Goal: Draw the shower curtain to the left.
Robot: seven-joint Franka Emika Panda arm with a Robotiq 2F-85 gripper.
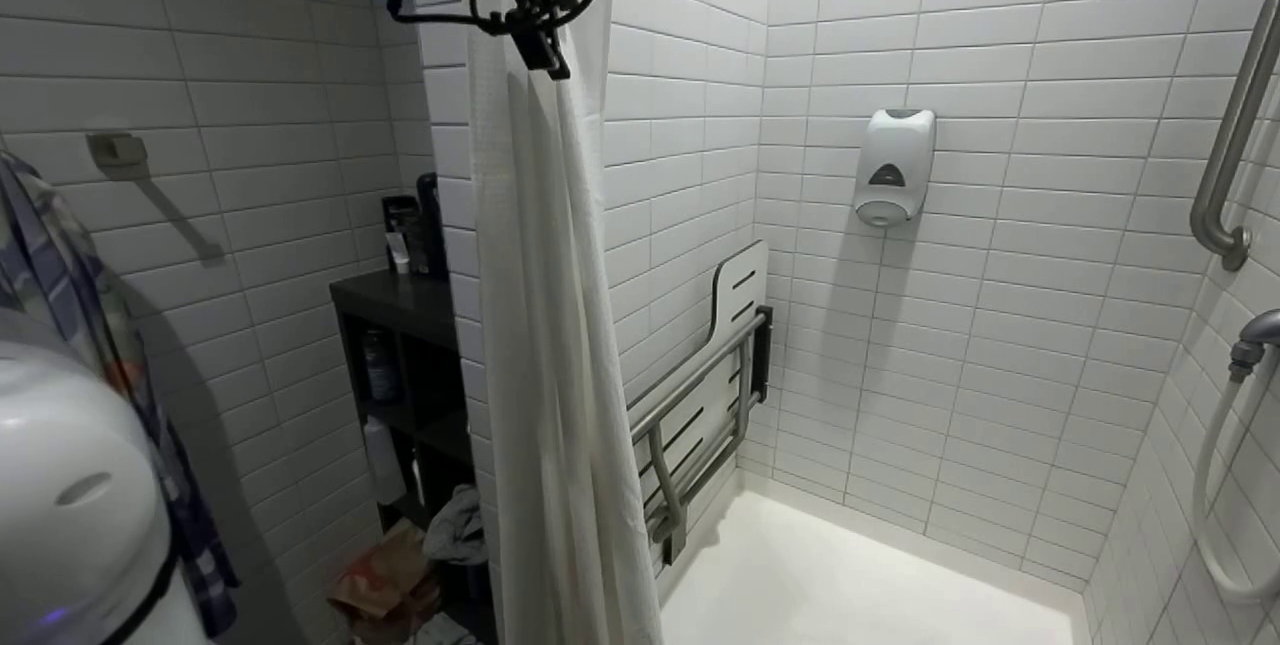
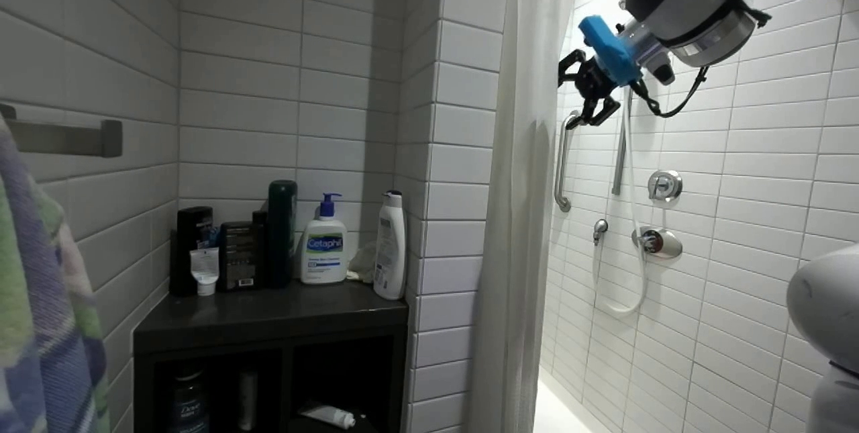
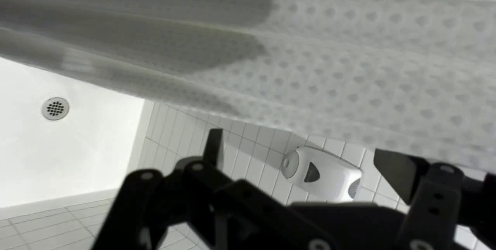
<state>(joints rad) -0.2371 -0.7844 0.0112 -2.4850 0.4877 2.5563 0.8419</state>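
In an exterior view the shower curtain (image 1: 555, 325) hangs beside the tiled pillar (image 1: 458, 175), its long axis upright; the jaws overlap its upper part, and whether they touch it cannot be told.

In an exterior view the jaws stand apart, one tip above the other, with the curtain just beside them, toward the pillar. A pump bottle (image 2: 324, 245) on the dark surface (image 2: 268, 310) reads "Cetaphil"; a lower bottle (image 2: 190, 403), "Dove".

In the wrist view the jaws gape with no cloth between; the folds run roughly along their opening, so pinching one probably calls for a turn.
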